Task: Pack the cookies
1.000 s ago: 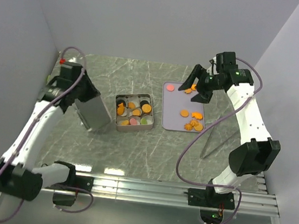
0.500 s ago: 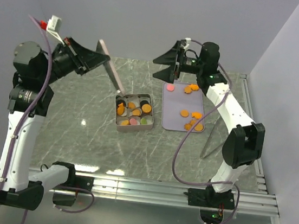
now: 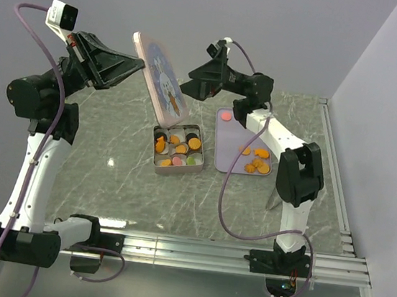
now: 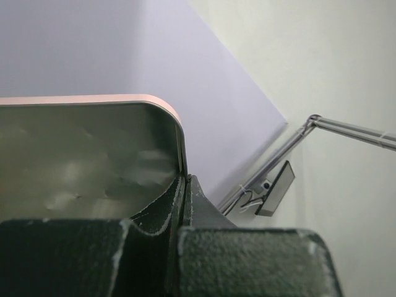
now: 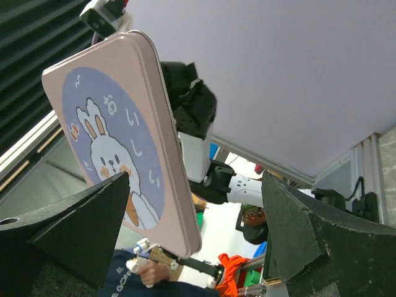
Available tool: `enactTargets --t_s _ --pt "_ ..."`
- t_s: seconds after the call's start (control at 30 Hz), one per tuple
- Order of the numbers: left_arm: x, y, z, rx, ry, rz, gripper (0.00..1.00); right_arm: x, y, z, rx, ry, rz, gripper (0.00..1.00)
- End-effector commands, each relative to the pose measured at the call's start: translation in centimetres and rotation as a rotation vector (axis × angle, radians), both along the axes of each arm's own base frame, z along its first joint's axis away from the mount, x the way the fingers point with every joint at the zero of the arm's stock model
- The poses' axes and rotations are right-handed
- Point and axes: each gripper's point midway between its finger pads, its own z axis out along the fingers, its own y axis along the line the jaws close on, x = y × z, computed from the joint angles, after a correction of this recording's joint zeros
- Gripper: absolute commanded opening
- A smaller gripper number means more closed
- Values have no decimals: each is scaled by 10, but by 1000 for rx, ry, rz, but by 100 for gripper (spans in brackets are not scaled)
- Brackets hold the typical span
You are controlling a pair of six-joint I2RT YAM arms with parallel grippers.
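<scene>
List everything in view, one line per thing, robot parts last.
cookies in tin: roughly ten; mostly orange, some black, pink, green; tin compartments
cookies on tray: at least five showing; orange, one pink; lavender tray
tin: one; silver; table centre
tray: one; lavender; right of tin
lid: one; pink, rabbit picture; held tilted above the table
table: one; grey marbled
left arm: raised, jaws shut on lid
right arm: raised, jaws open, facing lid

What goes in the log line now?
left pincer: shut on lid | right pincer: open, facing lid | cookies: in tin, on tray
</scene>
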Motion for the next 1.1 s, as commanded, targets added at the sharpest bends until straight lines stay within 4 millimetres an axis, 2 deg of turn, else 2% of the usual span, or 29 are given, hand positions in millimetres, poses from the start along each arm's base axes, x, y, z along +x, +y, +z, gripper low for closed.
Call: enactTargets --t_s 0.0,0.13,0.2,0.33,0.43,0.53,0.57,0.67,0.8,0.93,1.07 --pt "-38 4 15 -53 -132 -79 0 -36 -14 54 101 140 156 93" --pt "-38 6 15 -85 -123 -97 0 -52 -20 64 197 157 229 91" --pt "-39 6 16 -80 -124 -92 0 -60 -29 65 242 157 272 89" --pt "-40 6 18 -79 -125 -86 0 -71 -36 66 279 164 312 80" --pt "-38 6 15 -81 -117 -77 0 -75 -40 72 300 160 323 67" --pt "-36 6 13 -79 -115 -67 0 -82 -43 84 321 132 346 62" --pt "-35 5 11 -78 -108 -66 0 -90 -46 95 329 105 367 62" --pt "-35 6 10 -91 -109 -66 0 -100 -46 104 324 71 407 62" --pt "-34 7 15 -116 -119 -67 0 -104 -47 105 319 82 411 63" --pt "-40 7 26 -140 -155 -82 0 -109 -43 99 280 76 416 68" --pt "-45 4 37 -147 -179 -96 0 -98 -37 84 263 142 403 72"
